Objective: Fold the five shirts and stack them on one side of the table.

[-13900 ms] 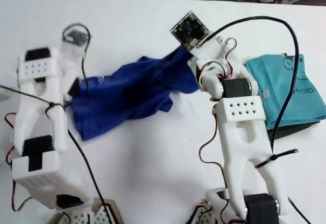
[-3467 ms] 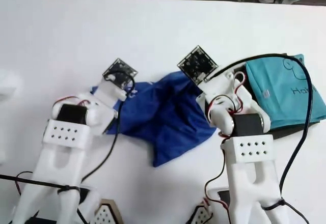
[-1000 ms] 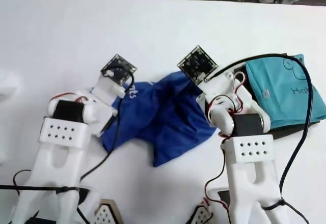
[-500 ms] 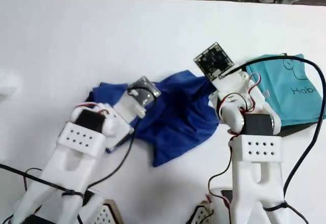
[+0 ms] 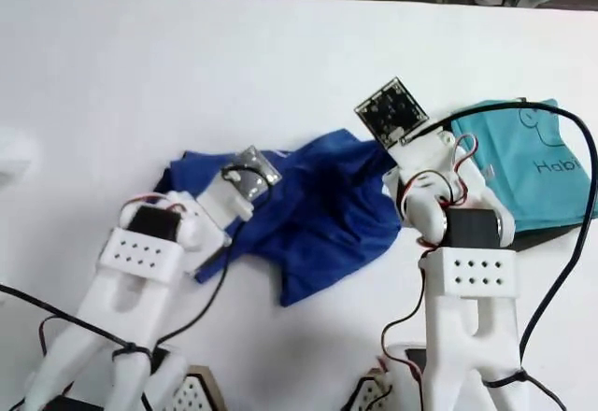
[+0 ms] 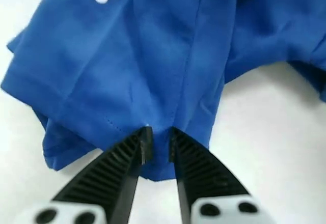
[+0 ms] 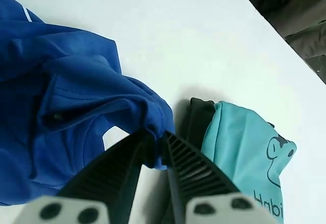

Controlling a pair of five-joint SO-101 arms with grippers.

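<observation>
My left gripper (image 6: 157,140) is empty and my right gripper (image 7: 157,143) clamps an edge of the crumpled blue cotton shirt (image 5: 322,205), mid-frame in the high view. I judge this is to stretch it flat beside the folded teal shirt (image 5: 528,163) at right.

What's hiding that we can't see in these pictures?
- High view: the teal shirt runs off the picture's edge.
- Right wrist view: the dark shirt lies mostly under the teal one, so the stack's count is unclear.
- Left wrist view: the blue shirt has white letters cut by the edge.

Crumpled blue shirt (image 5: 327,207) lies near folded teal shirt (image 5: 534,163) atop black shirt (image 7: 196,116).
</observation>
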